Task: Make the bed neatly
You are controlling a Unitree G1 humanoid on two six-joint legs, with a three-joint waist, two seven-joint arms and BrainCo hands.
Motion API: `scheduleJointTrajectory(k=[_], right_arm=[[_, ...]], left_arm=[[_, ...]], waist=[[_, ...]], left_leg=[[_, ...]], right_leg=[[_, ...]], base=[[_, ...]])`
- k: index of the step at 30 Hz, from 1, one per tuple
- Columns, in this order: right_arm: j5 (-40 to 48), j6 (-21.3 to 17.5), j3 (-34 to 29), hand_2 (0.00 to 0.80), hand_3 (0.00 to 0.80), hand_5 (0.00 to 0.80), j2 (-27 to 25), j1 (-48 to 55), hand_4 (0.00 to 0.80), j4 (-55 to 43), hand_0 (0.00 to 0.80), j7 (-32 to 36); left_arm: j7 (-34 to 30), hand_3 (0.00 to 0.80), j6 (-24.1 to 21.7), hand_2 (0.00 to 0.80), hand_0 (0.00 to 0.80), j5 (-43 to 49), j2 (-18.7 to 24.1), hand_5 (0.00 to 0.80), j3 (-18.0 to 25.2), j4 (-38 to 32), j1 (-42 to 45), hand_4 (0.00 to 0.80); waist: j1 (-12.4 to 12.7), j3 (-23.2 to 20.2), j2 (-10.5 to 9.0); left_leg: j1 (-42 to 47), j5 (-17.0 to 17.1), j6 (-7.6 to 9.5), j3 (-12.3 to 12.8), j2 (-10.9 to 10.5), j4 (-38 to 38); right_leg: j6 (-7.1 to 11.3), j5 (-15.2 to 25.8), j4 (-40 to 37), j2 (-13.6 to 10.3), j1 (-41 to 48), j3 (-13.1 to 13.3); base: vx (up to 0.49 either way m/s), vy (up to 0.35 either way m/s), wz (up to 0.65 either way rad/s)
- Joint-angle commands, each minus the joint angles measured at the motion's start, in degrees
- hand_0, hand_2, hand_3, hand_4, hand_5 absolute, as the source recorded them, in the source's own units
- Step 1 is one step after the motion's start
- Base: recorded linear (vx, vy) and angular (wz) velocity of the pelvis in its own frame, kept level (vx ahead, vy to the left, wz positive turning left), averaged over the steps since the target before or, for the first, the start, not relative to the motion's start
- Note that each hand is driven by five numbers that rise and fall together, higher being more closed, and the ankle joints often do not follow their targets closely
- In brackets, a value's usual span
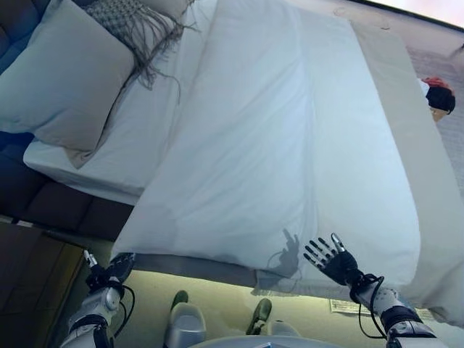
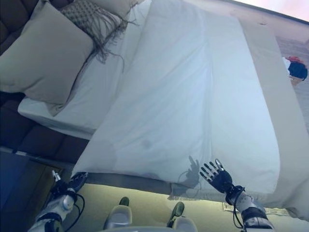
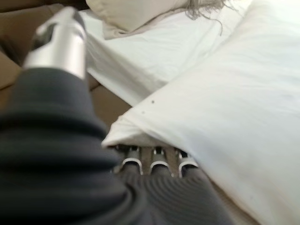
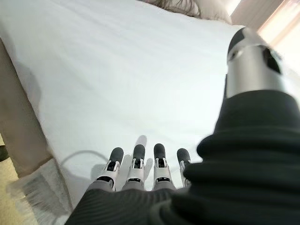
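Note:
A white duvet lies lengthwise over the bed, its near edge hanging over the bed's side. A large pale pillow and a fringed grey cushion rest at the head end on the white sheet. My right hand is open with its fingers spread, just over the duvet's near edge towards the foot end. My left hand is low beside the bed, right under the duvet's near head-end corner. That corner covers the front of the hand in the left wrist view.
A dark padded headboard runs along the left. A beige blanket shows along the foot. A red and dark object lies on the floor beyond the bed. A dark wooden surface stands at the lower left.

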Motion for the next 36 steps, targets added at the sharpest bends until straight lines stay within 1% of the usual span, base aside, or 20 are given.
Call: scheduleJointTrajectory(k=[1,3,5,8,10,12,15,17,18,22,23,25,26,28,29,30,31,33,34,36], right_arm=[[1.35,-2.41,-0.91,0.0,0.0,0.0,-3.34,-0.09,0.0,1.02,0.0,2.17],[2.4,-1.89,-0.34,0.0,0.0,0.0,-3.14,-0.58,0.0,-0.56,0.0,1.55],[2.64,-1.55,0.11,0.0,0.0,0.0,-2.87,-0.4,0.0,-1.75,0.0,1.3],[3.18,-0.37,0.52,0.0,0.0,0.0,-2.73,-0.28,0.0,-3.7,0.0,0.39],[2.95,-0.04,0.37,0.0,0.0,0.0,-2.79,-0.28,0.0,-3.73,0.0,0.62],[3.05,-0.13,0.2,0.0,0.0,0.0,-2.46,-0.48,0.0,-3.64,0.0,0.38],[2.93,-0.85,0.81,0.0,0.0,0.0,-1.71,-0.63,0.0,-3.24,0.0,0.97],[2.68,-1.41,0.95,0.0,0.0,0.0,-1.36,-0.86,0.0,-3.33,0.0,1.16],[2.72,-1.63,1.37,0.0,0.0,0.0,-1.16,-1.23,0.0,-3.56,0.0,1.33],[3.34,-1.99,2.91,0.0,0.0,0.0,-1.06,-3.2,0.0,-5.07,0.0,0.37],[3.39,-2.02,2.98,0.0,0.0,0.0,-1.1,-3.38,0.0,-5.29,0.0,0.18],[3.78,-2.05,4.04,0.0,0.0,0.0,-0.97,-4.52,0.0,-6.04,0.0,-0.53],[3.98,-1.92,4.26,0.0,0.0,0.0,-0.95,-4.85,0.0,-6.49,0.0,-0.9],[4.31,-1.73,4.78,0.0,0.0,0.0,-0.85,-5.34,0.0,-7.28,0.0,-1.35],[4.33,-1.58,4.92,0.0,0.0,0.0,-0.86,-5.53,0.0,-7.44,0.0,-1.35],[4.38,-1.4,4.97,0.0,0.0,0.0,-0.83,-5.76,0.0,-7.75,0.0,-1.43],[4.35,-1.23,5.08,0.0,0.0,0.0,-0.8,-5.83,0.0,-8.15,0.0,-1.46],[4.47,-0.97,5.3,0.0,0.0,0.0,-0.78,-6.21,0.0,-8.63,0.0,-1.55],[4.55,-0.94,5.42,0.0,0.0,0.0,-0.74,-6.22,0.0,-8.76,0.0,-1.65],[4.98,-0.71,5.4,0.0,0.0,0.0,-0.65,-6.72,0.0,-8.84,0.0,-2.09]], left_arm=[[0.69,0.0,-13.71,0.0,0.0,-4.29,29.59,0.0,18.63,5.22,18.48,0.0],[1.48,0.0,-12.74,0.0,0.0,-4.34,29.85,0.0,19.32,6.83,19.38,0.0],[2.28,0.0,-11.49,0.0,0.0,-3.99,29.98,0.0,20.1,8.47,20.6,0.0],[-0.02,0.0,-9.7,0.0,0.0,-3.5,29.42,0.0,20.21,10.68,21.75,0.0],[-0.84,0.0,-9.47,0.0,0.0,-3.1,28.44,0.0,19.39,11.3,21.98,0.0],[-3.78,0.0,-8.06,0.0,0.0,-0.92,27.47,0.0,18.96,11.09,22.0,0.0],[-9.19,0.0,-5.42,0.0,0.0,1.68,25.6,0.0,15.48,9.54,20.01,0.0],[-11.41,0.0,-4.46,0.0,0.0,2.57,24.39,0.0,13.47,8.61,18.56,0.0],[-12.24,0.0,-3.78,0.0,0.0,3.15,23.4,0.0,11.77,7.23,17.46,0.0],[-14.46,0.0,-1.34,0.0,0.0,4.75,19.57,0.0,4.91,3.75,14.17,0.0],[-14.55,0.0,-1.18,0.0,0.0,5.03,19.18,0.0,4.16,3.64,13.8,0.0],[-14.17,0.0,-1.13,0.0,0.0,4.87,17.69,0.0,0.79,3.44,12.55,0.0],[-14.25,0.0,-0.86,0.0,0.0,4.78,17.23,0.0,-0.1,3.4,12.19,0.0],[-14.52,0.0,-0.18,0.0,0.0,4.56,15.91,0.0,-2.08,3.52,12.01,0.0],[-14.8,0.0,-0.16,0.0,0.0,4.52,15.27,0.0,-2.74,3.75,12.16,0.0],[-15.14,0.0,-0.35,0.0,0.0,4.25,14.4,0.0,-3.7,3.99,12.16,0.0],[-15.21,0.0,-0.29,0.0,0.0,4.47,13.43,0.0,-4.35,4.08,12.42,0.0],[-15.12,0.0,-0.65,0.0,0.0,4.38,11.93,0.0,-5.55,4.8,12.6,0.0],[-14.78,0.0,-0.78,0.0,0.0,3.7,11.56,0.0,-5.77,4.89,12.67,0.0],[-16.04,0.0,-1.11,0.0,0.0,3.67,9.99,0.0,-6.43,5.54,13.42,0.0]], waist=[[10.04,0.06,0.44],[10.12,0.36,-0.13],[10.15,0.37,-0.27],[9.7,0.48,-1.02],[9.64,0.57,-1.3],[9.77,0.83,-1.63],[9.82,1.59,-2.13],[9.81,2.27,-2.47],[9.88,2.86,-2.69],[9.81,5.22,-3.85],[9.82,5.42,-3.92],[9.69,6.51,-4.41],[9.55,6.84,-4.74],[9.4,7.55,-5.31],[9.51,7.75,-5.27],[9.42,8.03,-5.66],[9.53,8.22,-5.78],[9.43,8.52,-6.3],[9.52,8.56,-6.17],[9.68,8.87,-6.48]], left_leg=[[-3.65,-0.45,2.61,-0.94,-2.35,2.02],[-4.2,-0.12,2.74,-0.96,-2.6,2.27],[-4.02,-0.94,2.72,-0.83,-2.4,2.8],[-4.25,-0.88,2.95,-0.62,-2.56,3.47],[-4.24,-1.17,2.95,-0.53,-2.31,3.87],[-4.43,-1.47,2.83,-0.78,-2.18,4.4],[-4.99,-2.38,2.6,-0.92,-1.56,5.79],[-5.96,-2.02,2.58,-1.14,-1.74,6.47],[-6.35,-2.61,2.39,-1.27,-1.36,7.15],[-8.96,-2.54,2.12,-1.86,-1.19,9.5],[-9.34,-2.55,2.11,-1.94,-1.18,9.81],[-10.49,-3.41,1.99,-2.15,-0.57,11.85],[-11.11,-3.1,2.04,-2.23,-0.68,12.39],[-12.02,-3.5,2.13,-2.4,-0.36,14.01],[-12.06,-4.32,2.09,-2.4,0.09,14.87],[-12.48,-4.01,2.21,-2.5,-0.03,15.31],[-12.49,-4.75,2.19,-2.53,0.34,16.13],[-12.78,-4.5,2.32,-2.54,0.46,16.64],[-12.58,-5.06,2.27,-2.5,0.78,16.95],[-12.63,-5.29,2.22,-2.68,1.0,17.58]], right_leg=[[6.8,0.92,5.82,-11.22,-0.29,1.45],[6.78,1.58,5.81,-11.54,-0.83,1.21],[6.87,1.29,6.0,-11.29,-0.82,1.4],[6.81,1.7,6.47,-11.65,-1.21,1.53],[6.76,1.61,6.9,-11.74,-1.35,1.61],[6.75,1.62,7.24,-11.71,-1.58,1.84],[6.7,0.85,8.52,-11.42,-1.71,1.91],[6.6,0.97,9.08,-11.62,-2.36,1.88],[6.6,0.37,9.63,-11.26,-2.54,2.05],[6.12,0.12,11.11,-11.0,-4.38,2.53],[6.08,0.02,11.44,-11.02,-4.75,2.55],[5.93,-0.72,13.29,-10.74,-5.97,2.99],[5.75,-0.5,13.66,-10.91,-6.52,3.05],[5.55,-0.86,15.11,-10.95,-7.41,3.26],[5.56,-1.54,15.98,-10.69,-7.57,3.52],[5.43,-1.41,16.33,-10.82,-7.89,3.61],[5.44,-2.04,17.1,-10.57,-7.97,3.78],[5.29,-2.12,17.73,-10.63,-8.35,3.78],[5.35,-2.64,18.17,-10.44,-8.29,3.87],[5.24,-3.02,19.04,-10.26,-8.65,3.97]], base=[[-0.052,-0.039,0.05],[-0.052,-0.022,0.04],[-0.004,-0.006,0.02],[-0.01,0.002,-0.01],[0.0,0.0,0.0],[0.009,-0.02,0.01],[-0.011,-0.055,0.01],[-0.066,-0.045,0.11],[-0.101,-0.05,0.25],[-0.125,-0.041,0.34],[-0.137,-0.027,0.39],[-0.098,-0.033,0.4],[-0.068,-0.026,0.3],[-0.047,-0.041,0.19],[-0.027,-0.054,0.1],[0.009,-0.058,0.01],[-0.005,-0.055,0.0],[-0.002,-0.048,0.09],[0.001,-0.053,0.16],[0.011,-0.061,0.16]])
